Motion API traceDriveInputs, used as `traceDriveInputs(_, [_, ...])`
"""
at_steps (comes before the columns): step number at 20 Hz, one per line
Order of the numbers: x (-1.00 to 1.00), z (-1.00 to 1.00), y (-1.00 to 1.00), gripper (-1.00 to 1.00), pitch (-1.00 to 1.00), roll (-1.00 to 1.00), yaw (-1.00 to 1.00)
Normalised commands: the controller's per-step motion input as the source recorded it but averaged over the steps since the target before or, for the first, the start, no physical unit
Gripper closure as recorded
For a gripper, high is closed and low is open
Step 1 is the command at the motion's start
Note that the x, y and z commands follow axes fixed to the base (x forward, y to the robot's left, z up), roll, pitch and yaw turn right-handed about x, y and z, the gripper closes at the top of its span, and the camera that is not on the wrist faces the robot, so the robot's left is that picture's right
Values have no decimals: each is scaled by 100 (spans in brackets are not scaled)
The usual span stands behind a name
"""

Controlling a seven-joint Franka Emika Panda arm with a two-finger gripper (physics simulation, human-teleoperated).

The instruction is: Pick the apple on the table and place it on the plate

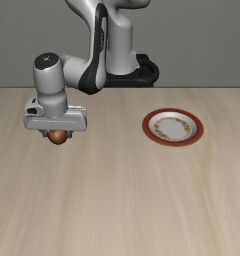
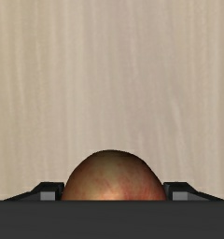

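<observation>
One tbl (image 1: 142,205), prob. wood; grey wall (image 1: 207,40) behind.

Simulated lab: wooden table (image 1: 142,205), grey wall (image 1: 22,40).

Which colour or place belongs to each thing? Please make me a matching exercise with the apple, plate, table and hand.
1 apple
2 plate
3 table
4 hand

a light wood grain
b red rim, at the exterior view's right
c grey, right over the apple
d reddish brown and round

Pairs: 1-d, 2-b, 3-a, 4-c
</observation>
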Motion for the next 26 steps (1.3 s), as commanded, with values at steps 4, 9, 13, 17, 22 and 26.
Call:
traceDriveInputs(4, [0,0,0,100,0,0,0])
traceDriveInputs(9, [0,20,0,100,0,0,0])
traceDriveInputs(13, [0,100,0,100,0,0,0])
traceDriveInputs(17, [0,25,75,100,0,0,0])
traceDriveInputs(22, [0,0,100,100,0,0,0])
traceDriveInputs(26, [0,0,100,100,0,0,0])
